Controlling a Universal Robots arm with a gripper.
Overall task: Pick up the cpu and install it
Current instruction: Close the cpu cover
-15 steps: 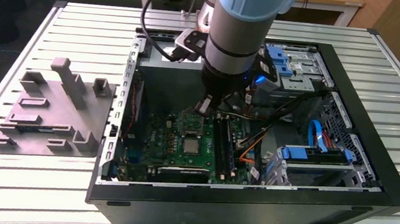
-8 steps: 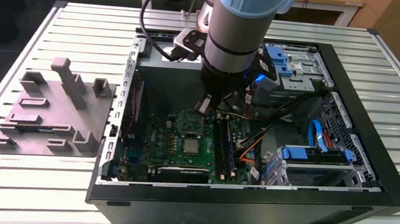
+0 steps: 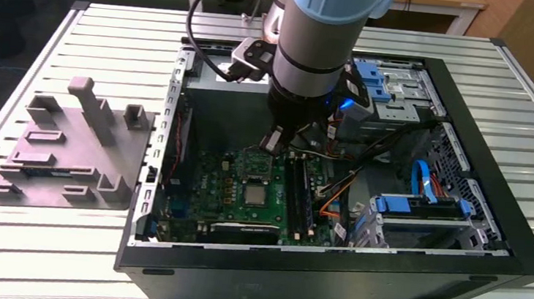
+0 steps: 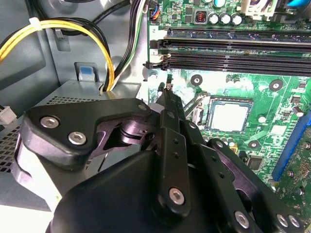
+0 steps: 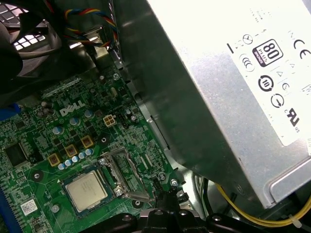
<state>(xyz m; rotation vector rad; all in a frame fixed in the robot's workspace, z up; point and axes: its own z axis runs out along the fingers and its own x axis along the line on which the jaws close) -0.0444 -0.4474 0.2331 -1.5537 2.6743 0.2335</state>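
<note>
Inside an opened desktop tower, the gripper [image 4: 167,90] hangs just above the green motherboard [image 3: 233,190], its slim black fingers [image 4: 171,104] pressed together to a single narrow tip and holding nothing. The cpu [image 5: 86,189] lies close ahead of that tip, already seated flat and square in its dark metal-framed socket [image 5: 119,177], its pale silvery lid catching the light in both wrist views. The socket's frame and thin lever stand beside the chip, on the side nearer the fingers.

By the look of it, the placing is done and the work now concerns the socket's hardware. Doing it well would mean keeping the fingertip on the metal frame or lever, never on the chip's lid, and pressing straight, since the thin tile sits on delicate contacts.

Close beside the fingers run long black memory slots [image 4: 233,56], then yellow and black cables [image 4: 73,29] against the grey steel of the power supply [image 5: 233,97]. Outside the case [image 3: 500,172], well away, a grey moulded plastic holder [image 3: 70,153] with upright posts rests on the slatted aluminium table [image 3: 41,260].
</note>
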